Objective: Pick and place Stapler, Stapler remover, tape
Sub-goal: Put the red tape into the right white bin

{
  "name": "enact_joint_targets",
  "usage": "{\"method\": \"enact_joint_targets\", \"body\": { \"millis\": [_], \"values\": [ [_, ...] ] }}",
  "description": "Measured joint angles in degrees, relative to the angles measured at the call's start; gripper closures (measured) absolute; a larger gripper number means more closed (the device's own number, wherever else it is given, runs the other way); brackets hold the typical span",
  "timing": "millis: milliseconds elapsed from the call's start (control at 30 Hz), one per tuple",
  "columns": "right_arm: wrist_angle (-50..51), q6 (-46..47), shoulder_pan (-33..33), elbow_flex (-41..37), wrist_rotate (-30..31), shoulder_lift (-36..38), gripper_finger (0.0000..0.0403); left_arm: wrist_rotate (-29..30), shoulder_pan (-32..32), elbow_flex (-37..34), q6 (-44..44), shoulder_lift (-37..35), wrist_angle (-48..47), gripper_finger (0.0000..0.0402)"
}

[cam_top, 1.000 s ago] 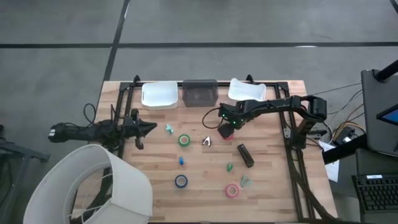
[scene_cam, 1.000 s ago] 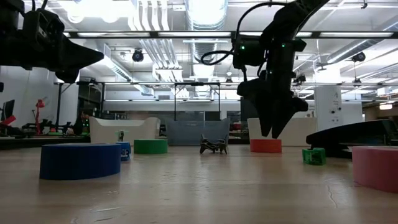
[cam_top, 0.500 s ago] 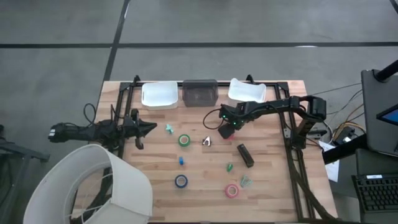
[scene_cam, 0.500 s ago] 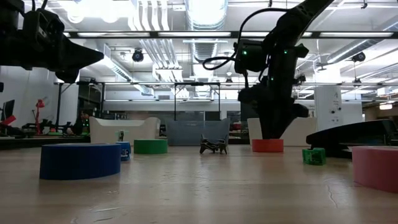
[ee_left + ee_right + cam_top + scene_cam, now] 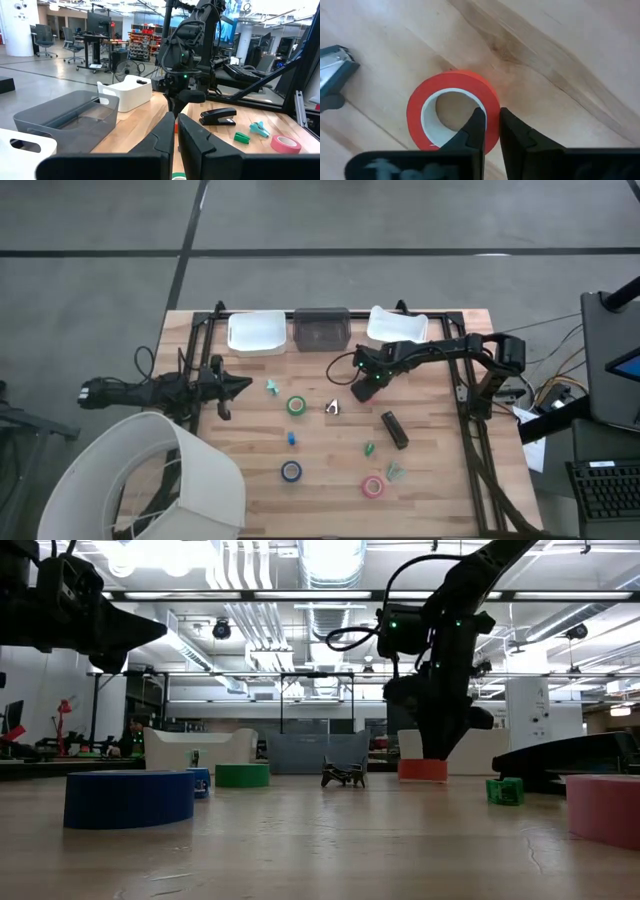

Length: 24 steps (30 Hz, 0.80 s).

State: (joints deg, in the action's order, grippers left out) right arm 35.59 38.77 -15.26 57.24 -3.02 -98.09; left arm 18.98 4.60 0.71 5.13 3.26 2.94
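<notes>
My right gripper (image 5: 362, 384) is down at the table's middle right, shut on a red tape roll (image 5: 452, 112), which the low view shows below it (image 5: 423, 769). My left gripper (image 5: 245, 386) hangs shut and empty above the table's left side (image 5: 176, 135). The green tape (image 5: 296, 406), blue tape (image 5: 290, 471) and pink tape (image 5: 374, 486) lie flat on the table. The black stapler (image 5: 394, 429) lies to the right. A silvery stapler remover (image 5: 332, 408) lies left of my right gripper. My right gripper pinches the red roll's wall (image 5: 491, 116), one finger (image 5: 476, 127) inside the ring's opening and one (image 5: 512, 132) outside. The fingers come from above, pointing down. The roll lies flat and level at table height; I cannot tell whether it is lifted clear.
Two white bins (image 5: 256, 332) (image 5: 397, 326) and a grey bin (image 5: 321, 330) stand along the far edge. Small teal, blue and green pieces (image 5: 272, 388) (image 5: 291, 438) (image 5: 369, 449) lie scattered. A large white shade (image 5: 160, 480) covers the near left corner.
My right gripper has come down over the red tape and shut: its fingers stood spread above the roll a second ago and are now together on the roll's wall. The roll has shifted only slightly.
</notes>
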Motion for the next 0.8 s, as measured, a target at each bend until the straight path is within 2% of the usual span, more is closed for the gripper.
{"method": "enact_joint_targets", "body": {
  "millis": [233,367,600,800],
  "values": [
    [0.9,-2.4,-2.6,4.4,-1.4,4.6,0.0369,0.0,0.0,0.0,0.0,0.0,0.0,0.0376],
    [4.5,-4.9,-5.9,7.8,2.0,8.0,0.0369,0.0,0.0,0.0,0.0,0.0,0.0,0.0376],
    [12.6,-10.9,-15.1,11.7,7.8,12.4,0.0369,0.0,0.0,0.0,0.0,0.0,0.0,0.0376],
    [14.7,-13.8,-25.5,9.8,10.3,13.7,0.0369,0.0,0.0,0.0,0.0,0.0,0.0,0.0376]
  ]
}}
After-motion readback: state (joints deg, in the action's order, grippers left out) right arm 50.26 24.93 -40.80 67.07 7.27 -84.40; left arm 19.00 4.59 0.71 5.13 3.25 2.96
